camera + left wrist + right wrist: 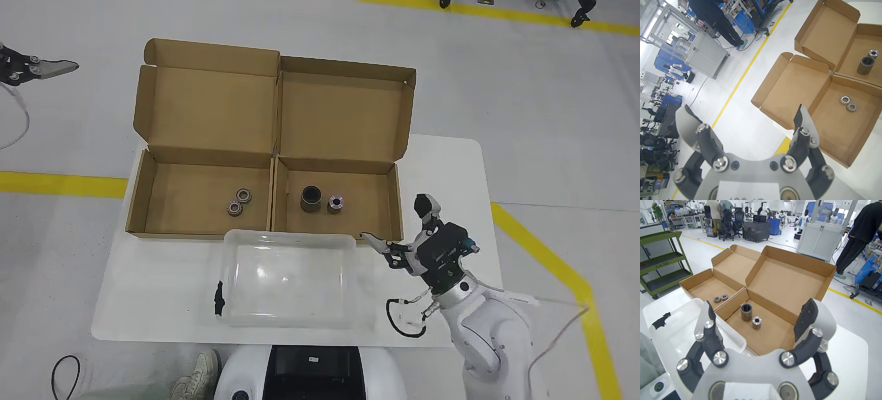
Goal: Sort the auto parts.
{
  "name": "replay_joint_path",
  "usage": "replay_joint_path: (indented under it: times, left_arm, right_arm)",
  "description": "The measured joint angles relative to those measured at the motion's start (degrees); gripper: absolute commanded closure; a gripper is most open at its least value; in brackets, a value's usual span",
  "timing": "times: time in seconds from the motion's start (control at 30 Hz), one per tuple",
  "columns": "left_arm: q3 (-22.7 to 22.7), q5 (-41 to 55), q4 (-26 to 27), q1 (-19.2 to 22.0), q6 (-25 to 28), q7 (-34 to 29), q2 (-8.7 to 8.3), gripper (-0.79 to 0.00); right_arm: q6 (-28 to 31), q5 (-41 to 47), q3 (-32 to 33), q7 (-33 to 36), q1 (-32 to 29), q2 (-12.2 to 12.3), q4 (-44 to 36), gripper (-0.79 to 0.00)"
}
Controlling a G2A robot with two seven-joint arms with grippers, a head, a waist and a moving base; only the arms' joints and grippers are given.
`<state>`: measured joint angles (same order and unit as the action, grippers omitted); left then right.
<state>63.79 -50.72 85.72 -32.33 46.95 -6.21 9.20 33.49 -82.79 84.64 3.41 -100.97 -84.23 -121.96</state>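
Two open cardboard boxes sit side by side at the back of the white table. The left box (150,200) holds two small ring bearings (238,200) (848,103) (721,298). In the right box (385,205) stand a dark cylinder sleeve (311,198) (746,312) (866,65) and a small silver bushing (335,203) (757,323) (873,53). My right gripper (397,222) (758,306) is open and holds nothing, just off that box's near right corner. My left gripper (40,66) (744,115) hangs open and holds nothing over the floor, far left of the table.
A clear plastic tray (240,310) lies in front of the boxes with nothing in it, a scrap of black tape (217,297) on its left rim. Both box lids stand open toward the back. The table's right part (450,180) is bare.
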Motion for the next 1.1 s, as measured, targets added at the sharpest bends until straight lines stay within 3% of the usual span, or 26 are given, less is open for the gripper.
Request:
replay_joint_path:
  times: [0.8, 0.93, 1.1]
  left_arm:
    - [0.00, 0.00, 0.00, 0.00, 0.00, 0.00, 0.00, -0.785]
    - [0.00, 0.00, 0.00, 0.00, 0.00, 0.00, 0.00, -0.785]
    - [0.00, 0.00, 0.00, 0.00, 0.00, 0.00, 0.00, -0.785]
  right_arm:
    - [0.00, 0.03, 0.00, 0.07, 0.08, 0.00, 0.07, -0.785]
    - [-2.56, 2.47, 2.53, -0.20, -0.66, 0.24, 0.22, -0.785]
    - [3.37, 1.80, 6.33, 3.72, -2.25, 1.39, -1.65, -0.785]
